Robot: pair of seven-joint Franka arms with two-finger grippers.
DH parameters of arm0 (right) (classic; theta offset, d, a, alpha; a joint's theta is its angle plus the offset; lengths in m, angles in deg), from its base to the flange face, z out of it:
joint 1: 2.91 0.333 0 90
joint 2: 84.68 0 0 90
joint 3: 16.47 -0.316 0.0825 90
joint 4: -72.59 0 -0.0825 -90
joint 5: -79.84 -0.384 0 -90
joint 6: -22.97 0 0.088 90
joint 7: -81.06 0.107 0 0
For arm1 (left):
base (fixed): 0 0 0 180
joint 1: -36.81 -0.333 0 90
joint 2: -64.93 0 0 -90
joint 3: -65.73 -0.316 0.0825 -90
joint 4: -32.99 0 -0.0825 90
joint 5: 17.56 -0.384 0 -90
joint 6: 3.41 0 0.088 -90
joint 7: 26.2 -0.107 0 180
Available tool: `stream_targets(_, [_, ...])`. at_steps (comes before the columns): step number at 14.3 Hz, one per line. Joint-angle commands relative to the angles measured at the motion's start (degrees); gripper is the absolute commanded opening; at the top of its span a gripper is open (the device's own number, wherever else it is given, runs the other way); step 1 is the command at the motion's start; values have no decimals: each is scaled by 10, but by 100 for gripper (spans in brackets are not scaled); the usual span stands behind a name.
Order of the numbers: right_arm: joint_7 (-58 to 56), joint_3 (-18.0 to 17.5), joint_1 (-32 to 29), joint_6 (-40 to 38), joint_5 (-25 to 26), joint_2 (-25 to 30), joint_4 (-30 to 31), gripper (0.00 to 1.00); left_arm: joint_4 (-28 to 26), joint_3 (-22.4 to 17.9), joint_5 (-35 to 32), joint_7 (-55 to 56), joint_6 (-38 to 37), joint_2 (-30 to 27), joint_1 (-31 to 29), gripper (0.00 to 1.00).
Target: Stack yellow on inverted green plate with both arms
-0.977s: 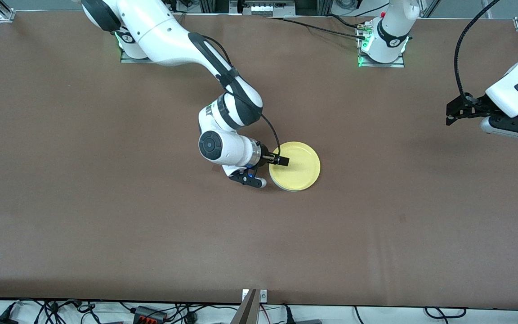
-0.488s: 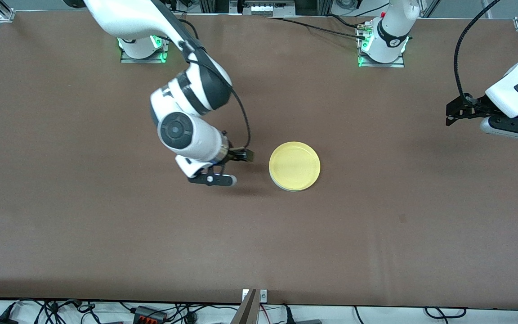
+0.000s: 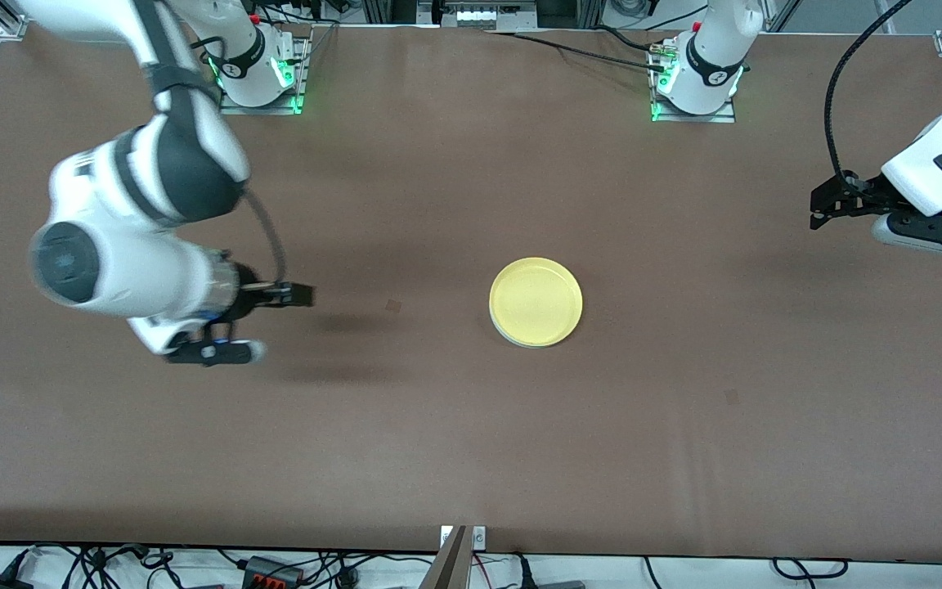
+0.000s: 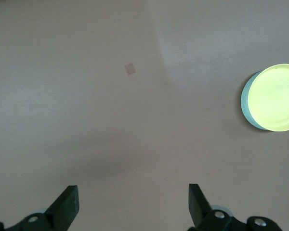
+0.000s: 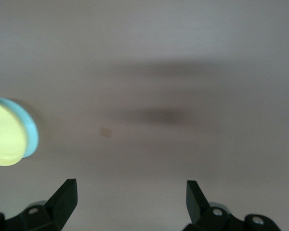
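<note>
The yellow plate [image 3: 536, 301] lies rim up on the green plate, of which only a thin pale rim [image 3: 518, 341] shows, mid-table. The stack also shows in the left wrist view, yellow [image 4: 274, 97] over green [image 4: 245, 98], and in the right wrist view, yellow [image 5: 5, 132] over green [image 5: 32, 131]. My right gripper [image 3: 298, 294] is open and empty [image 5: 131, 197], up over bare table well away from the stack toward the right arm's end. My left gripper [image 3: 824, 206] is open and empty [image 4: 133, 199], waiting over the left arm's end of the table.
The brown table [image 3: 471, 442] carries only the stack. A small square tape mark [image 3: 393, 305] lies on the table between the right gripper and the plates. Both arm bases stand along the table edge farthest from the front camera. Cables hang along the nearest edge.
My right gripper let go of the yellow plate's rim and drew back with its arm toward the right arm's end of the table. The plates and the left arm have not moved.
</note>
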Motion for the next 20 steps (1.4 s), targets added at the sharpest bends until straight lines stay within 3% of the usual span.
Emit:
stream_targets(1, [-20,-10,-32,-11,34,38,15,100,18,-1,-4,-7,-11,8,1,100])
stream_targets(7, [-40,27,-71,-6,93,98,16,100,21,-1,-4,-8,-11,8,2,100])
stream_targets(11, [-129,18,-138,-11,89,131,17,100,22,-1,-4,-9,-11,8,1,100])
stream_targets(14, [-131,-23,-175,-13,103,161,36,100,22,-1,-3,-8,-11,8,2,100])
stream_targets(20, [-136,-26,-174,-15,131,219,122,100,22,-1,-3,-8,-11,8,2,100])
